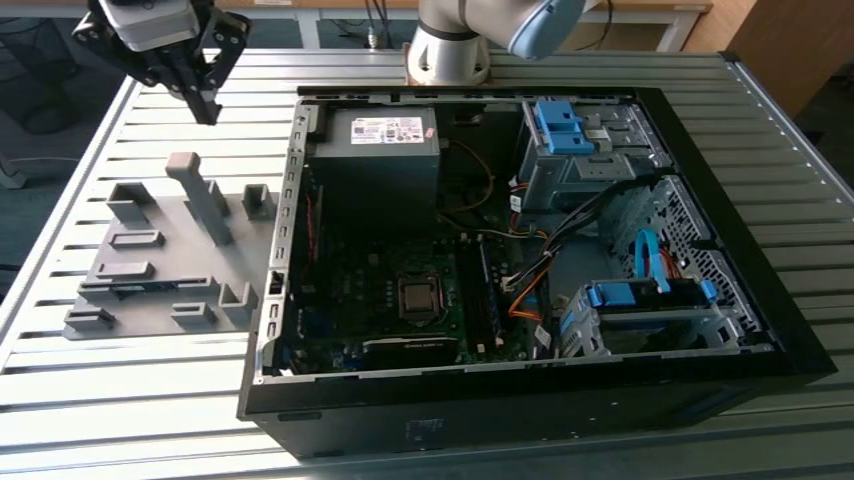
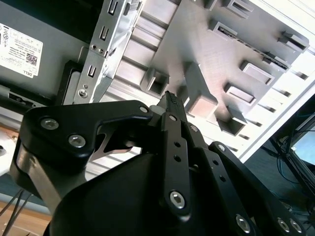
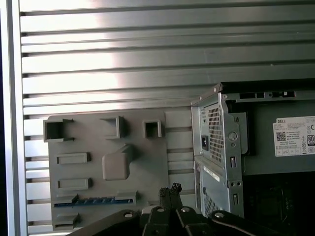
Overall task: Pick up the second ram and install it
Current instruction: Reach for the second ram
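Entry: second ram [image 3: 93, 200], blue-labelled, lay slotted in the grey holder [image 1: 180, 262] at the exterior view's left, beside the open computer case [image 1: 534, 400]. Gripper [image 1: 207, 112] hung above the holder's far end, fingers pinched together, empty (pick-up and installation both outstanding).

Bright light is glaring off the ribbed metal desk [image 1: 80, 400]. A wooden cabinet [image 1: 794, 45] is standing beyond its far corner, and dark floor [image 1: 34, 60] is showing at the exterior view's left.
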Controlling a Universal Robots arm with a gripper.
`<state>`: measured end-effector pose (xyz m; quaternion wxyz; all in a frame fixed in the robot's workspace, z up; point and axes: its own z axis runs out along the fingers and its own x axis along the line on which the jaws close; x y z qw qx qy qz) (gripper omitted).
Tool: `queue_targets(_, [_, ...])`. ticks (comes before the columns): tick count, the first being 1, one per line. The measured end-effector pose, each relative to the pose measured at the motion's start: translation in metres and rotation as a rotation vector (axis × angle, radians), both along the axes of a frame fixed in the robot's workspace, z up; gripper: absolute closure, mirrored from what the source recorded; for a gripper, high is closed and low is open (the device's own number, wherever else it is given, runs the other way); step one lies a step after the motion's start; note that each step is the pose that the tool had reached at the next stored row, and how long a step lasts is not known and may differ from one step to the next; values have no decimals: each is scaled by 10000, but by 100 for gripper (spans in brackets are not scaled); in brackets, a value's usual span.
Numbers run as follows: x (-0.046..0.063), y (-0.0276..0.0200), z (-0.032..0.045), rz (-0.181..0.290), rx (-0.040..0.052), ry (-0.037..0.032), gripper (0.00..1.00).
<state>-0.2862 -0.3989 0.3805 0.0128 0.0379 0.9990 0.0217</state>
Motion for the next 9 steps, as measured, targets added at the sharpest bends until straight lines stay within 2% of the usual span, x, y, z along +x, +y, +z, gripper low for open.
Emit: queue_targets(9, [-105,-10,-14,1,0,1,89])
